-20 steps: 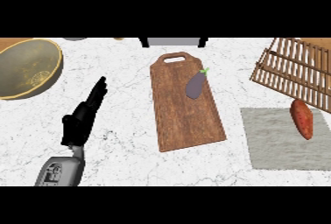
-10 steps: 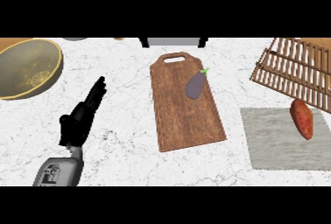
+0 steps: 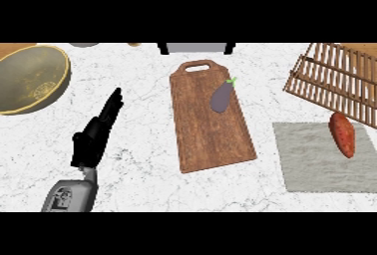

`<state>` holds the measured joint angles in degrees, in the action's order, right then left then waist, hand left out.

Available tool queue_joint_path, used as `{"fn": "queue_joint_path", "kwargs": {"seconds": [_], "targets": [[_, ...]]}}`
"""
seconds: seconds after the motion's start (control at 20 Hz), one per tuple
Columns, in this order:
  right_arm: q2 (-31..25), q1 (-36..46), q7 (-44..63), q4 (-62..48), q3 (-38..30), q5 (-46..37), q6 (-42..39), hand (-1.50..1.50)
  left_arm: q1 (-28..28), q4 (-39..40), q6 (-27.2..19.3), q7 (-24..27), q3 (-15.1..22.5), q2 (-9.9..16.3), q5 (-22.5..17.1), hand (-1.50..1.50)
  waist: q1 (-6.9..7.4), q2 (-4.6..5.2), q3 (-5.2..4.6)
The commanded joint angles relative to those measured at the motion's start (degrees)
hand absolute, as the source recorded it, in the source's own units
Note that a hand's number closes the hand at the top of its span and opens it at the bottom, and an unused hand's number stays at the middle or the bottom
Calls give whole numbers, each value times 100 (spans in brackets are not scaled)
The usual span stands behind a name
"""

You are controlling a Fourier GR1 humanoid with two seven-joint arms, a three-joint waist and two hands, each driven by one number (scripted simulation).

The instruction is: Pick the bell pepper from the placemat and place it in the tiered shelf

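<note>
White marbled surface (image 3: 147, 189). Orange-red vegetable (image 3: 342, 134), more sweet potato than bell pepper, lies on grey placemat (image 3: 316, 169), beside tiered shelf (image 3: 331, 79), not in it. Left hand (image 3: 95, 134): fingers straight, holding nothing. Right hand unseen.

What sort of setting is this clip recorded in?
Most likely a kitchen counter: a white marbled worktop holds a wooden cutting board with an eggplant on it, a large metal bowl at the left, and a wooden slatted shelf beside a grey placemat.
</note>
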<state>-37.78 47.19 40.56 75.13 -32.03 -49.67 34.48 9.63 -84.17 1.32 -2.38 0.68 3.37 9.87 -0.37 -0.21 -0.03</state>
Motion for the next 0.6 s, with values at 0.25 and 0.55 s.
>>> {"fn": "queue_joint_path", "kwargs": {"seconds": [0.25, 0.55], "targets": [[-566, -873, 1480, 1751, -1043, 302, -1114, -150, 138, 281, -38, 106, -171, 0, -79, 0, -140, -20, -1], [-675, -2199, 1964, 2877, -2177, 1251, -2701, -150, -442, -114, -60, 181, -117, 26, -52, 0, -268, -77, 3]]}}
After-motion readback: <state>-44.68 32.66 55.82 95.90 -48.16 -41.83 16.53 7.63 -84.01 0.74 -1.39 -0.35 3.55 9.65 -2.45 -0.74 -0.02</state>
